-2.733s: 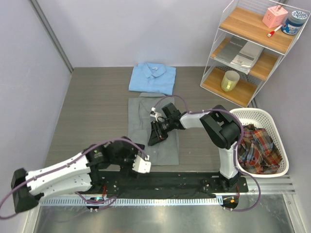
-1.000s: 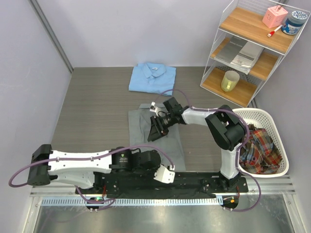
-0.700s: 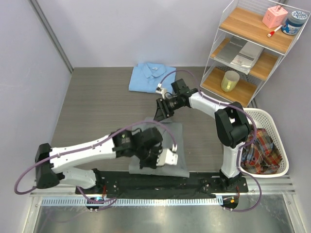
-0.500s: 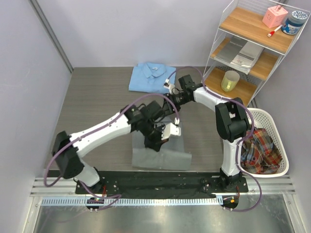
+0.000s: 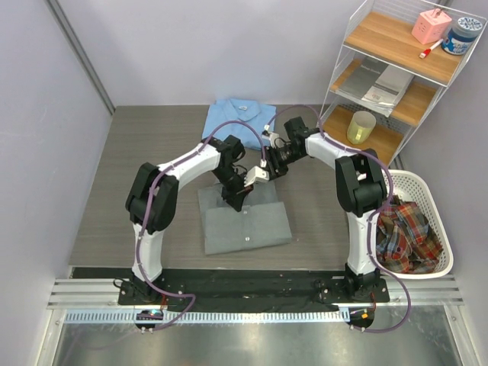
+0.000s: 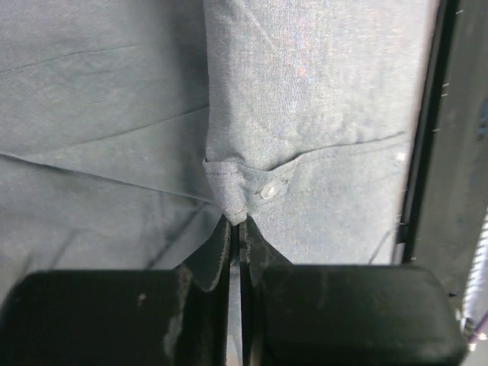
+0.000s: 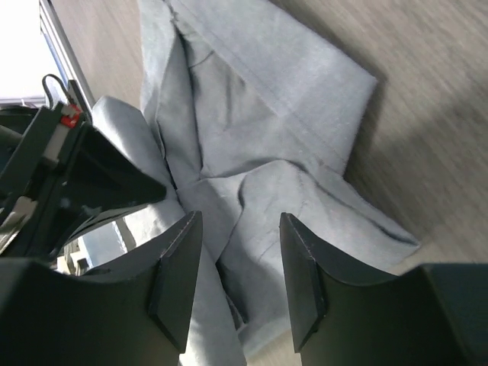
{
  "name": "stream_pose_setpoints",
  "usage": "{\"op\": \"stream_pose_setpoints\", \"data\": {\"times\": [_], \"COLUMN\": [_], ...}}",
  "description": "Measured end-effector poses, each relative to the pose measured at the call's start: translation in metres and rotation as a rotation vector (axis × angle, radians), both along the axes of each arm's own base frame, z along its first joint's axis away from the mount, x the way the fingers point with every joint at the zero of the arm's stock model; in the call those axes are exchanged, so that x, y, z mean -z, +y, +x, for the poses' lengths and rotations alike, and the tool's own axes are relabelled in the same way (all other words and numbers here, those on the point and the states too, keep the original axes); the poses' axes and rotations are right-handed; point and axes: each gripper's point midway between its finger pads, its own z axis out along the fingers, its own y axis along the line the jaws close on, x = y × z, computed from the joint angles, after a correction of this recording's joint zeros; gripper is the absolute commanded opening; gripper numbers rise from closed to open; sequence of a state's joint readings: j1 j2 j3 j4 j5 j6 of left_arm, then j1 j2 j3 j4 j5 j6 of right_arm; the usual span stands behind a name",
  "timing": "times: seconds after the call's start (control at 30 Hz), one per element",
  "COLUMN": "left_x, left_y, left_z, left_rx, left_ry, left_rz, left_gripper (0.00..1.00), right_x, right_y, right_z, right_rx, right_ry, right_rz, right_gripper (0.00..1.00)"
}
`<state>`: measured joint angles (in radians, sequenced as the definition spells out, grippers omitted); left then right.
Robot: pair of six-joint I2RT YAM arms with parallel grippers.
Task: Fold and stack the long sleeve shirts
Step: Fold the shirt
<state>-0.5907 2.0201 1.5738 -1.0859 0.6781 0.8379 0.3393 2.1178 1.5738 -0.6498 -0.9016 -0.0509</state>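
Observation:
The grey long sleeve shirt (image 5: 248,225) lies folded in the middle of the table. The light blue shirt (image 5: 238,116) lies folded behind it, partly hidden by the arms. My left gripper (image 5: 235,197) is over the grey shirt's middle. In the left wrist view it (image 6: 238,229) is shut on a pinch of grey cloth (image 6: 320,91) at the end of the shirt's button strip. My right gripper (image 5: 267,169) hovers just right of it. Its (image 7: 238,267) fingers stand open over rumpled grey cloth (image 7: 259,130), holding nothing.
A white basket (image 5: 408,181) of plaid clothes stands at the right. A wire-and-wood shelf (image 5: 396,76) at the back right carries a yellow cup (image 5: 361,126), papers and small items. Grey walls close the left and back sides.
My left gripper swept from the near edge up to the grey shirt's middle, carrying cloth, so the shirt is now folded shorter. My right gripper moved back and right.

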Motion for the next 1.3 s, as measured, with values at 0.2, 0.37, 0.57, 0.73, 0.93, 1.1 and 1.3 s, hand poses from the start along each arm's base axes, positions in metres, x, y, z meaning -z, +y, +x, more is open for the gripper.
{"op": "stream_pose_setpoints", "data": {"times": [0.2, 0.37, 0.57, 0.73, 0.93, 1.1, 1.3], "left_x": [0.02, 0.039, 0.042, 0.036, 0.011, 0.0, 0.0], "left_y": [0.003, 0.003, -0.009, -0.01, -0.014, -0.014, -0.013], "left_z": [0.006, -0.026, -0.105, -0.123, -0.117, -0.115, -0.114], "left_rx": [0.039, 0.196, 0.456, 0.475, 0.428, 0.411, 0.399], "left_ry": [-0.015, -0.031, 0.03, 0.079, 0.051, 0.034, 0.037], "left_rz": [0.0, 0.056, 0.088, 0.092, 0.062, 0.048, 0.054], "left_gripper": [0.05, 0.02, 0.02, 0.07, 0.26, 0.47, 0.57], "right_x": [0.01, 0.002, -0.01, -0.021, -0.011, -0.002, 0.028], "right_y": [0.002, -0.001, -0.02, -0.015, 0.01, 0.015, 0.007], "right_z": [0.006, 0.014, -0.007, -0.02, -0.055, -0.079, -0.093], "right_rx": [0.002, 0.029, 0.061, 0.041, -0.05, -0.109, -0.132], "right_ry": [0.025, 0.02, 0.05, 0.054, 0.129, 0.181, 0.252], "right_rz": [-0.012, -0.005, -0.006, 0.023, 0.043, 0.042, 0.002], "right_gripper": [0.49, 0.48, 0.44, 0.32, 0.29, 0.27, 0.26]}}
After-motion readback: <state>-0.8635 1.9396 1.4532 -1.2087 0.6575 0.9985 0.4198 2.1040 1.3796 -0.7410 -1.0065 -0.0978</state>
